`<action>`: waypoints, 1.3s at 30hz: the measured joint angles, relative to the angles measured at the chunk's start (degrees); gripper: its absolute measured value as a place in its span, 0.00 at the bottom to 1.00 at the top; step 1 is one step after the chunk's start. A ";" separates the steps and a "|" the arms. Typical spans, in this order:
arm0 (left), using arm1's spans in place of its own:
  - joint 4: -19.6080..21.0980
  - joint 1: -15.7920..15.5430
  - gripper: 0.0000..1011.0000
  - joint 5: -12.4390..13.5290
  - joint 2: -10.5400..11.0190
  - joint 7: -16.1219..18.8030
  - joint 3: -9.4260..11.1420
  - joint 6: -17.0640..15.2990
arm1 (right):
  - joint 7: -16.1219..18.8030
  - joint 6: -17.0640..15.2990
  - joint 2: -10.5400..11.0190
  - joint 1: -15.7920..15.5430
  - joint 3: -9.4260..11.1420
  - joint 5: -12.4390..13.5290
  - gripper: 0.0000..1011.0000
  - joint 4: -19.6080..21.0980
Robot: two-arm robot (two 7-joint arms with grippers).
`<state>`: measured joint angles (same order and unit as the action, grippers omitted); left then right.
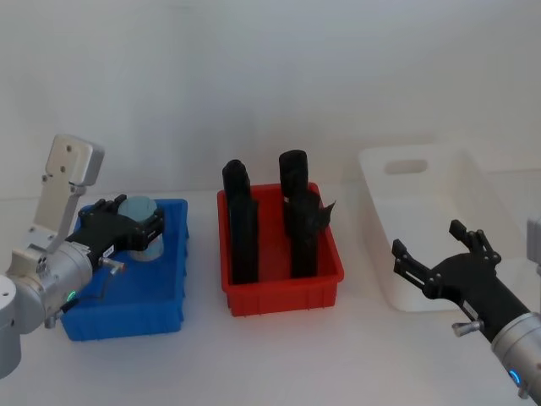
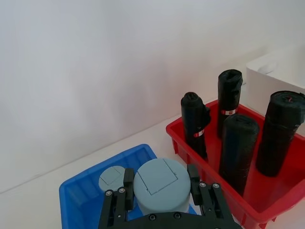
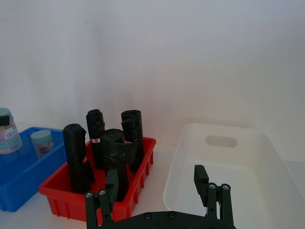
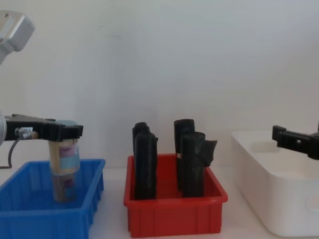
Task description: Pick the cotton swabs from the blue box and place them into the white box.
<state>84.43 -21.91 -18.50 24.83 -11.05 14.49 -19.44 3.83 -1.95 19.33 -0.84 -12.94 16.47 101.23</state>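
Cotton swabs jar (image 4: 65,158): clear cylinder with a pale blue-grey lid and pinkish label band, upright in the blue box (image 1: 127,317), higher than a second jar (image 2: 112,177). The left hand (image 1: 133,227) pinches its sides. The right hand (image 1: 428,238), fingers spread, hovers at the near end of the white box (image 4: 269,199).

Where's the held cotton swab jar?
On the robot's left, the cotton swab jar is clamped in the left gripper at the back of the blue box, left of the red bin.
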 joint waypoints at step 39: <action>3.18 -0.18 0.66 0.61 -0.58 -6.41 1.01 0.11 | 0.00 0.00 0.00 0.00 0.00 0.00 0.99 0.00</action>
<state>87.61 -22.09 -17.89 24.25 -17.46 15.49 -19.33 3.83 -1.95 19.34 -0.84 -12.94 16.47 101.23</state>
